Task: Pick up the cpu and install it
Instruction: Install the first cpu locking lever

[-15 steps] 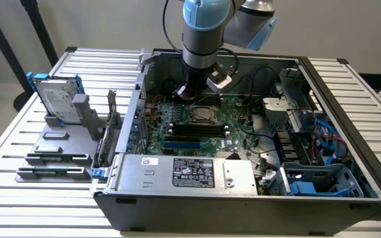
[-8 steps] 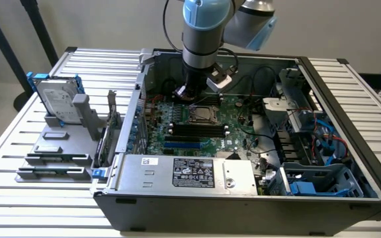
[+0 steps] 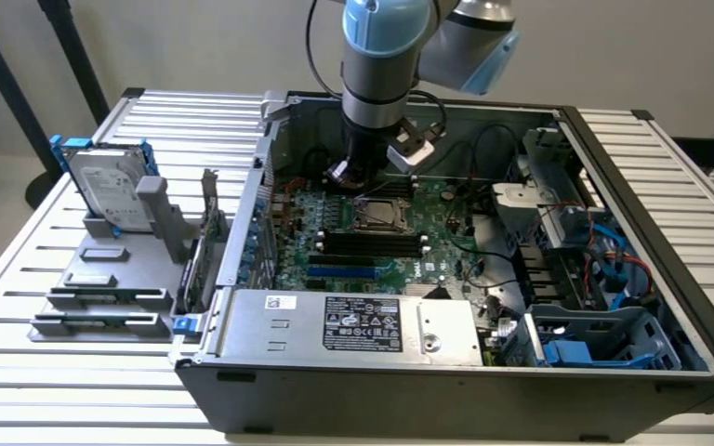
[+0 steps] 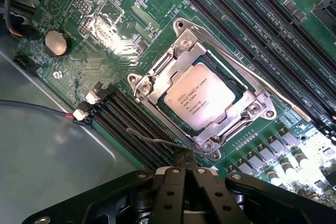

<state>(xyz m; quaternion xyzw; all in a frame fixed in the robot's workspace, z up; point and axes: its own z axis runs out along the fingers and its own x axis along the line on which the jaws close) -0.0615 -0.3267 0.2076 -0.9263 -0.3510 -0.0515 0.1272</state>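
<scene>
Pressed together with nothing between its tips, the gripper [image 4: 185,157] hangs just above the motherboard [image 3: 389,243] inside the open computer case [image 3: 456,390], right beside the CPU socket [image 4: 202,106]. In the exterior view it sits at about 11 o'clock from the socket, low under the arm's blue-and-grey wrist.

The cpu [image 4: 198,95] lies flat in that socket, silver plate up, framed by the metal retention bracket with its 4 corner screws. From where things lie, the chip looks already seated.

What worries me is how close those shut tips are to the socket's thin wire lever [image 4: 157,141] and to the black memory slots [image 4: 134,129] beside it. A small sideways drift could snag the lever or scrape the board, and a downward nudge onto the bracket edge could tilt the chip on its contacts.

The chip is square, so it has no real long axis. In the wrist view its printed lines run roughly from 8 o'clock to 2 o'clock, its edges square with the bracket.
</scene>
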